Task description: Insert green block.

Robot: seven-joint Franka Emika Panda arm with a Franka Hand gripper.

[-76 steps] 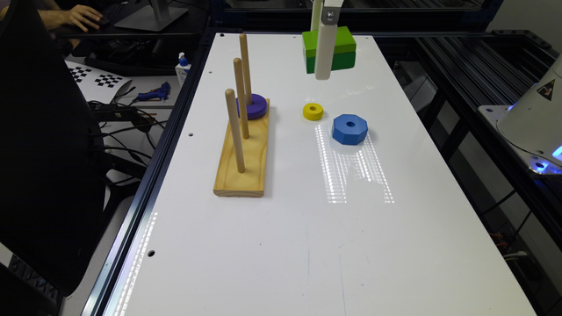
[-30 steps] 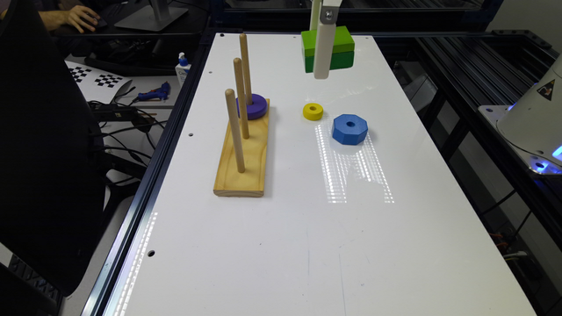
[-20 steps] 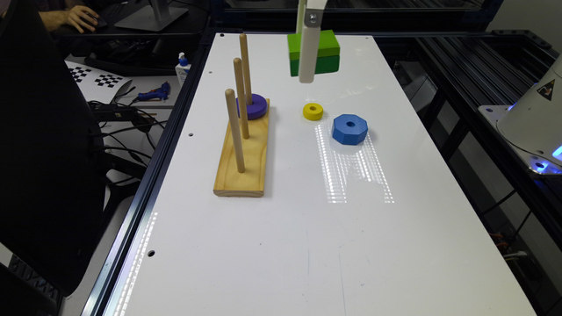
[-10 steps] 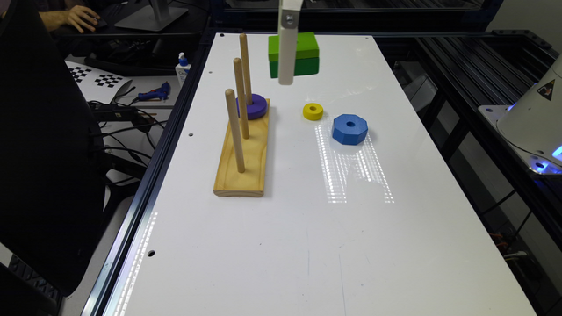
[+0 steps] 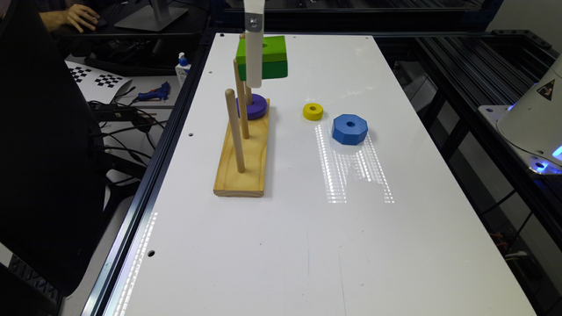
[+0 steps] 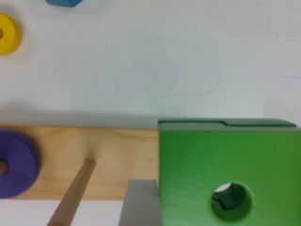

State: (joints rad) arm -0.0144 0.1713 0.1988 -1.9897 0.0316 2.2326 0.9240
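Pincer apparently grips lime-topped, holed green block.

Green block held aloft and level, clear of the white table, near the tops of the wooden pegs. Thick and square-ish, lime-green top over darker green sides, round centre hole open in the wrist view, pressed against one side by a grey finger.

Three wooden pegs on one base, one green block, one purple ring, one yellow ring, one blue octagon.
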